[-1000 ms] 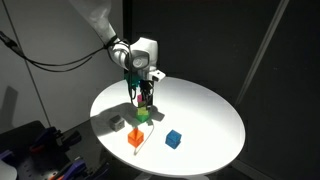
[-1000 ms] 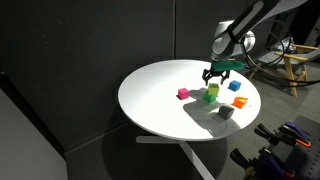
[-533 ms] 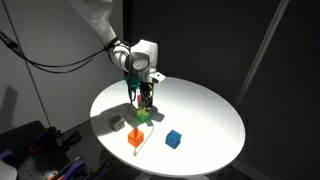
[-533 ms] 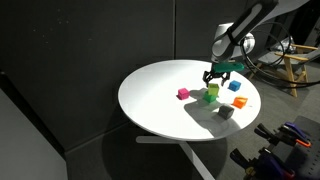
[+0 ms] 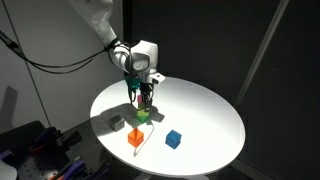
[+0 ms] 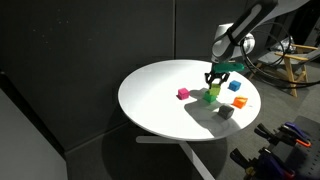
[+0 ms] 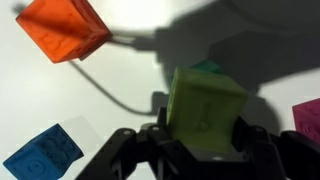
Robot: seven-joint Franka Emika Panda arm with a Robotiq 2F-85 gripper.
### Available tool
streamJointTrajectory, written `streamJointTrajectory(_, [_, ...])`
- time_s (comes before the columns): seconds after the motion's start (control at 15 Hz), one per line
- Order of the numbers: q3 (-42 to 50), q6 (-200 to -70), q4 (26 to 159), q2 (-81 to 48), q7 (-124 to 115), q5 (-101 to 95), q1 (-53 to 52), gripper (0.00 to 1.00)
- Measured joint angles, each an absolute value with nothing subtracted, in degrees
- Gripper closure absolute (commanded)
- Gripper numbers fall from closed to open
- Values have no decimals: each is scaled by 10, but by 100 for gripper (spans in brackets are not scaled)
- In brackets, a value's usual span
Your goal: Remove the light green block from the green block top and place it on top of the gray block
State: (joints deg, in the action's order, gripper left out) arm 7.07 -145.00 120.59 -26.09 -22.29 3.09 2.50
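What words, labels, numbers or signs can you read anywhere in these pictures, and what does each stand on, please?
No text can be read in any view.
Faint raised marks on the light green block, wrist view: too blurred to read.
Faint marks on the blue block, wrist view: too blurred to read.

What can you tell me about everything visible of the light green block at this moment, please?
The light green block is a small yellowish-lime cube with matte, faintly embossed faces, looking like plastic or foam. It stands upright between the two dark fingers of the gripper, which close against opposite sides. A sliver of the green block shows directly beneath it; whether the two touch cannot be told. Both sit over the round white table, well inside its rim.
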Motion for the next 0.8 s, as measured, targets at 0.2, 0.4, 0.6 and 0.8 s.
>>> streamJointTrajectory(0.2, [71,-1450,1206,-260,-223,31,25,70])
streamJointTrajectory(0.4, [71,-1449,1206,-254,-223,31,21,70])
streamJointTrajectory(0.6, [72,-1441,1206,-239,-223,30,14,70])
streamJointTrajectory(0.8, [76,-1417,1206,-216,-224,26,7,70])
